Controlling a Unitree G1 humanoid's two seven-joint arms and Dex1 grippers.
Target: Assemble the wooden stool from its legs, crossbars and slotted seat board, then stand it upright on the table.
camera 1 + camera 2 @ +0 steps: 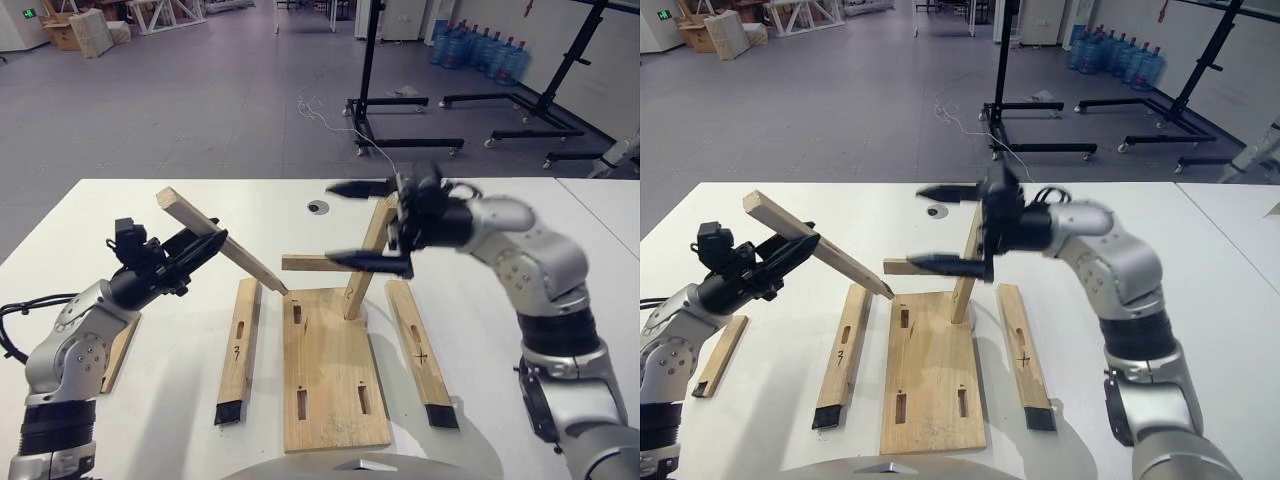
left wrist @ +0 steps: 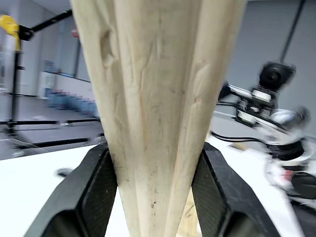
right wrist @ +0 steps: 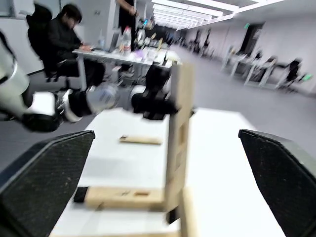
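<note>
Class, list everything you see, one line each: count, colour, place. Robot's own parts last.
Table: one, white, under everything.
Seat board: one, pale wood, flat, centre.
Standing leg: one, pale wood, tilted in seat board; crossbar juts left.
Lying legs: two, wood with black tips, flanking seat board.
Wooden piece: one, pale, table's far left.
Held piece: one, pale wood, tilted in left pincer.
Stands: several, black, floor behind.
Water bottles: several, blue, background right.
Left pincer: one, black, shut on held piece.
Right pincer: one, black, open at standing leg.
</note>
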